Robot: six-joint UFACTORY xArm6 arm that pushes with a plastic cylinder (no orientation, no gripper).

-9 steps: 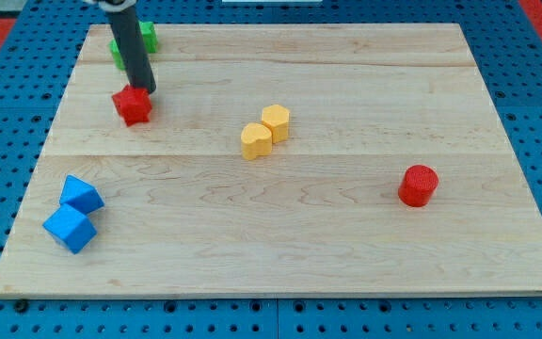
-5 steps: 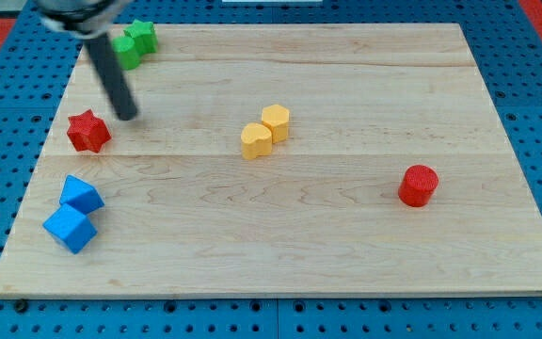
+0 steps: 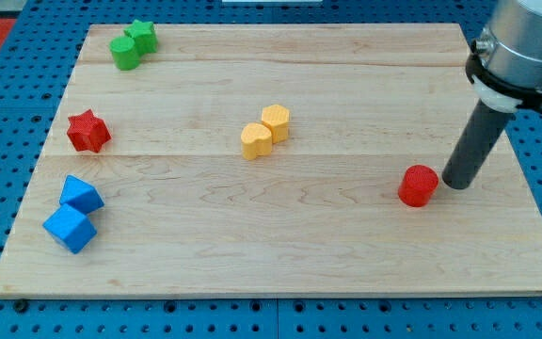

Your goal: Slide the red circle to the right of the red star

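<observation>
The red circle [image 3: 418, 185] lies on the wooden board at the view's right. My tip [image 3: 457, 182] stands just to the right of it, close to its edge; I cannot tell whether it touches. The red star [image 3: 88, 131] lies far off at the view's left, near the board's left edge.
Two yellow blocks [image 3: 265, 131] touch each other at the board's middle. Two green blocks [image 3: 132, 44] sit at the top left corner. Two blue blocks [image 3: 74, 214] sit at the lower left, below the red star. The board's right edge [image 3: 525, 179] is near my tip.
The red star was pushed left and down from beside the green blocks. My tip then left it and crossed the board to the red circle's right side. The red circle has not moved.
</observation>
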